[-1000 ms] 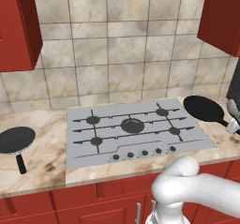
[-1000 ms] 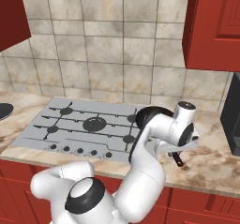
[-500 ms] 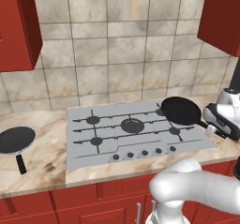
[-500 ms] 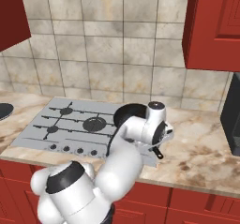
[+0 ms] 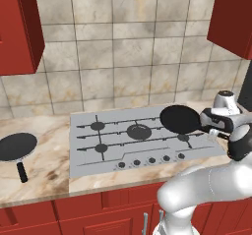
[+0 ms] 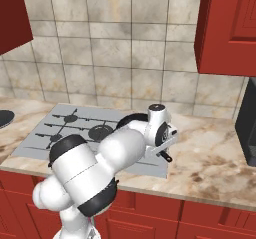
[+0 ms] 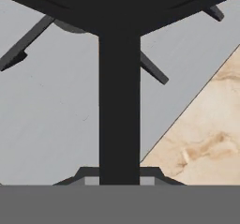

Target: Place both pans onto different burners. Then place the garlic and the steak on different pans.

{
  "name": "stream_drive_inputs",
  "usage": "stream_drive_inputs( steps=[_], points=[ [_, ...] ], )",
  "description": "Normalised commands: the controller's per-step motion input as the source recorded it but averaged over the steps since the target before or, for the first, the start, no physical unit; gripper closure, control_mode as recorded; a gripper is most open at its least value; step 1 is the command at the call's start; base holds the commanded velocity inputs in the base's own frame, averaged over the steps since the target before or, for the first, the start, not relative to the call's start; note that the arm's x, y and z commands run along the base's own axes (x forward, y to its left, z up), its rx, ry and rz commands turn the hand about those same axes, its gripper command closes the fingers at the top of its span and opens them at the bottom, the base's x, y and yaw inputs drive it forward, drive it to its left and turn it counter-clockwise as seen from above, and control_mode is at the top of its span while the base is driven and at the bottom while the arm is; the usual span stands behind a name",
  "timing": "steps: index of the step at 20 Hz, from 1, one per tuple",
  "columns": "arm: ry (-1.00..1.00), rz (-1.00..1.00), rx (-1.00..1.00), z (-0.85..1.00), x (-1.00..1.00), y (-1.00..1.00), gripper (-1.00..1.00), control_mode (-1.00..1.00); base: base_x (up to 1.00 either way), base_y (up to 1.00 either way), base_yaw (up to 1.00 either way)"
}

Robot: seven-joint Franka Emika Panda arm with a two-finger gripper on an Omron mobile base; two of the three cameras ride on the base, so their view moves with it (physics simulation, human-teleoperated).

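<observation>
One black pan (image 5: 180, 119) hangs over the right rear part of the silver cooktop (image 5: 113, 148), with its handle (image 7: 119, 101) pointing right. My gripper (image 5: 206, 123) is shut on that handle, and in the hand view its tips (image 7: 119, 176) flank the handle well away from the pan's rim (image 7: 117, 3). In the right base view my own arm covers most of this pan (image 6: 131, 119), and the gripper (image 6: 165, 145) sits at the cooktop's right end. The other pan (image 5: 17, 146) rests on the counter far left. The centre burner (image 5: 139, 131) is bare. Garlic and steak are out of view.
A row of knobs (image 5: 150, 160) runs along the cooktop's front edge. A dark appliance (image 6: 247, 128) stands on the marble counter (image 6: 210, 158) at the far right. Red cabinets (image 5: 15, 27) hang above on both sides, over a tiled back wall.
The gripper has carried the held pan leftwards, from the counter right of the cooktop to above its right rear part. The left pan has not moved.
</observation>
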Motion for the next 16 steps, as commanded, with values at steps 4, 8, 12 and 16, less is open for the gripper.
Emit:
stream_drive_inputs(
  steps=[4,8,12,16],
  points=[
    [0.01,0.13,-0.08,-0.24,0.01,-0.17,1.00,-1.00,0.00,0.00,0.00],
    [0.07,0.12,-0.02,-0.19,0.08,-0.10,1.00,-1.00,0.00,0.00,0.00],
    [0.09,0.06,0.00,-0.08,0.32,-0.16,1.00,-1.00,0.00,0.00,0.00],
    [0.10,0.02,0.00,-0.02,0.42,-0.28,1.00,-1.00,0.00,0.00,0.00]
  ],
)
